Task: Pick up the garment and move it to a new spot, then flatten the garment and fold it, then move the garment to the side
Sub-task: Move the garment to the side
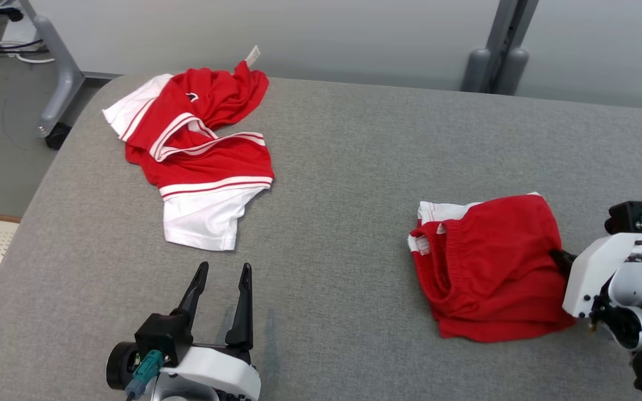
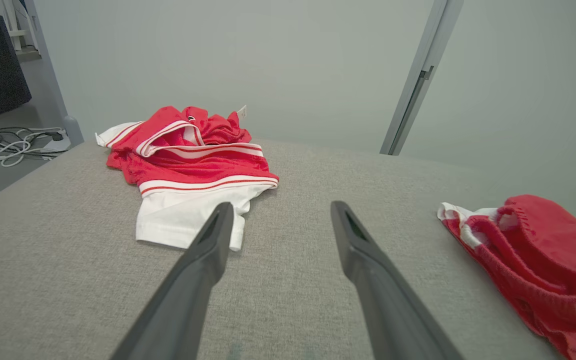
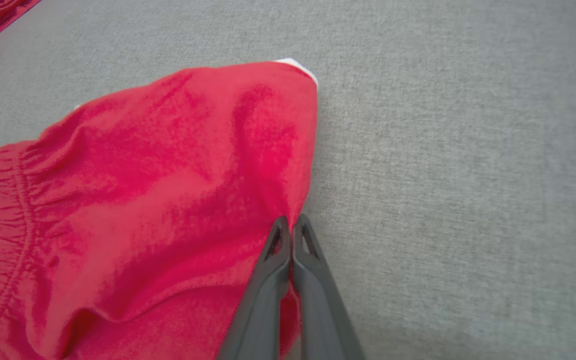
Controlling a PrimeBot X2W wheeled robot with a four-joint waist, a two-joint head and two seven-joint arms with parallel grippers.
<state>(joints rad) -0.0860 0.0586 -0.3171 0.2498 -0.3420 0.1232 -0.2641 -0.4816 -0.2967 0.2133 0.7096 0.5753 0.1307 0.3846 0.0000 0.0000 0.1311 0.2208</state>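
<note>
Shorts update, nothing fancy. The red shorts (image 1: 488,267) are lying rumpled on the grey counter (image 1: 343,139). The gathered elastic waistband is on their left side, and a bit of white trim pokes out along the edge farthest from me.

My right pincer (image 3: 292,225) is at the right-hand edge of the shorts, about halfway along it. Its two fingers are squeezed together with a small pinch of the red cloth caught between them. The rest of the shorts lie slack on the counter as far as I can see.

My left pincer (image 1: 224,268) sits well off to the left of the shorts, low over bare fabric. Its fingers are spread wide with nothing between them.

Also left of the shorts, but farther back, is a bunched red-and-white jersey (image 1: 198,145). Its white sleeve end faces my left pincer and a small white tag sticks up at the back. It's well apart from the shorts, not touching them at all.
</note>
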